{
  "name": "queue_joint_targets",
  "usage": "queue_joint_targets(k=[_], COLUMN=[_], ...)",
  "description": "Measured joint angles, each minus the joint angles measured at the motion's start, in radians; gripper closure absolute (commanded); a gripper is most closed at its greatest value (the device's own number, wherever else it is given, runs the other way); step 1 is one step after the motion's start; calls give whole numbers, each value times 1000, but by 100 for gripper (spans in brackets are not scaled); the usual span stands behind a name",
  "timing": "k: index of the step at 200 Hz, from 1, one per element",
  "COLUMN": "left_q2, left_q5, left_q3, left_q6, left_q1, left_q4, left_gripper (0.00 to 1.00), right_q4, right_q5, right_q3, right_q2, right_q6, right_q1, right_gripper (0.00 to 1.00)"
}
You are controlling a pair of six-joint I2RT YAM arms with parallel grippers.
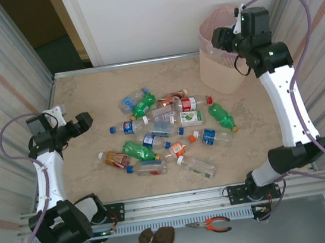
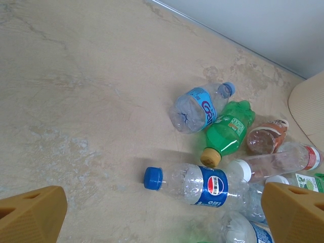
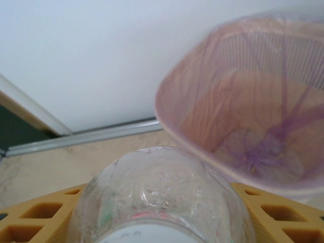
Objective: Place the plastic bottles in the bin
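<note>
So there's plenty of bare table (image 1: 80,90) around the wide-open left gripper (image 1: 82,123), and the bottles (image 1: 170,132) lie jumbled mid-table, well off the edges. Meanwhile the right gripper (image 3: 162,215) is clamped on a clear bottle (image 3: 162,192) just beside the pink-lined beige bin (image 1: 219,75) in the far right corner. Only brand I can read is on the Pepsi bottle (image 2: 202,186), which has a blue cap.

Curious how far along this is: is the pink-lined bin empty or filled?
Empty, as far as visible: inside the bin, just crumpled pink liner, no bottles.
</note>
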Motion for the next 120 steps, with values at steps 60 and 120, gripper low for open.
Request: queue_joint_targets(k=[60,120], left_q2=[2,12], left_q5=[-1,-5], left_q3=[0,0], left_q6=[0,1], left_q1=[0,0], left_q4=[0,-1], left_gripper=[1,1], right_q4=[30,-68], right_q5=[-96,-252], right_q3=[195,486], right_q2=[230,575], right_q6=[-1,0], right_q1=[-135,-236], right_gripper=[38,38])
